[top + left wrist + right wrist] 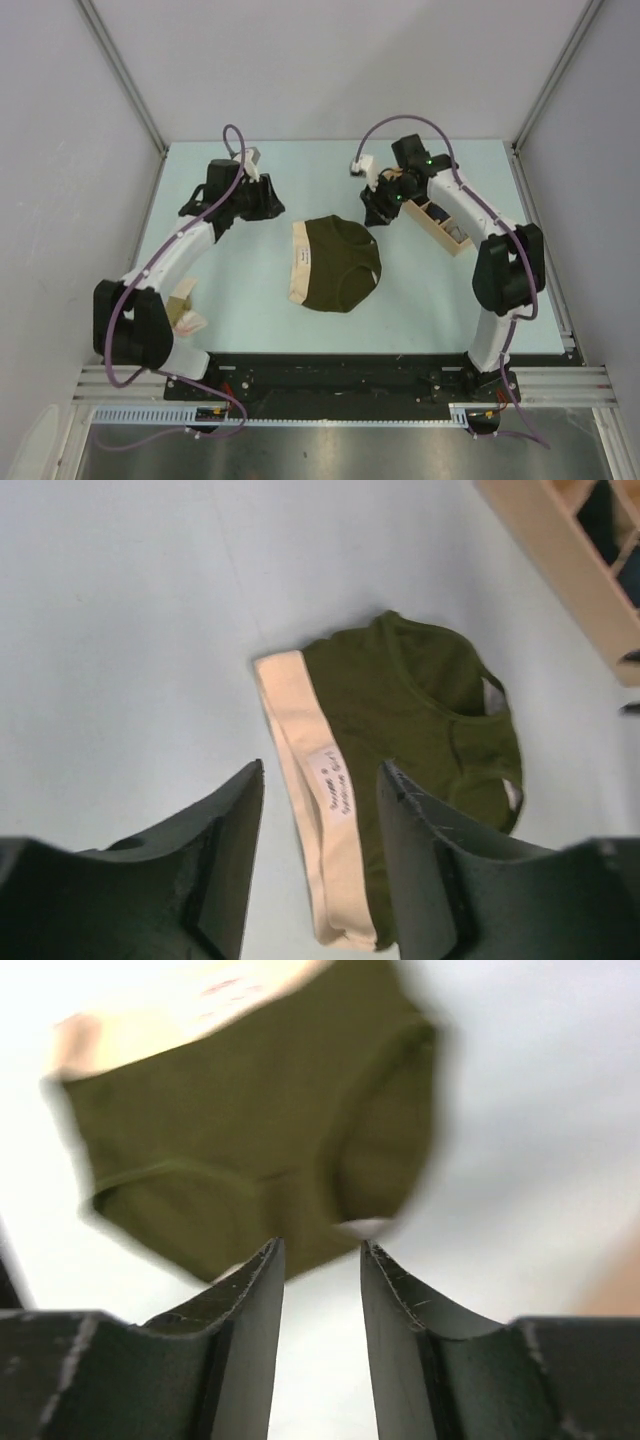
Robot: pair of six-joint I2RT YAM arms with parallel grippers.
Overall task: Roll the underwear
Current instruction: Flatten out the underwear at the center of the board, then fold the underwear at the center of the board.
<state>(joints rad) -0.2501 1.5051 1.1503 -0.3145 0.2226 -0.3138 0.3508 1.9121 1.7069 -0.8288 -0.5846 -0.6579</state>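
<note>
Left gripper [320, 820] hangs over the table [230, 290] w/ jaws apart and nothing btwn them. Its wrist view looks down past both fingers [225, 860] at the underwear [340, 265]. Right gripper [322, 1290] is likewise parted and empty, aimed at the same garment from the other side. Neither one touches the cloth; both sit off its far corners, left and right.

The underwear is one dark olive brief, lying flat near the table's centre, btwn the two arms. Its pale beige waistband [300, 780] faces the left arm, label up, and the leg openings and crotch end face the right arm. Laid out flat like this it's prob. ready for the first fold or roll: each arm has an edge on its own side to pinch, so the empty, parted jaws fit an approach, not a carry. The roll itself looks not yet begun.

Further out, the wooden tray [452, 236] w/ compartments sits just beside the right arm, partly under it; dark items show in its compartments in the left wrist view, too cropped to identify. A pale pink-beige cloth [187, 316] lies by the left arm's base, prob. another garment waiting.

Right wrist view is blurred, so fine creases can't be judged.
</note>
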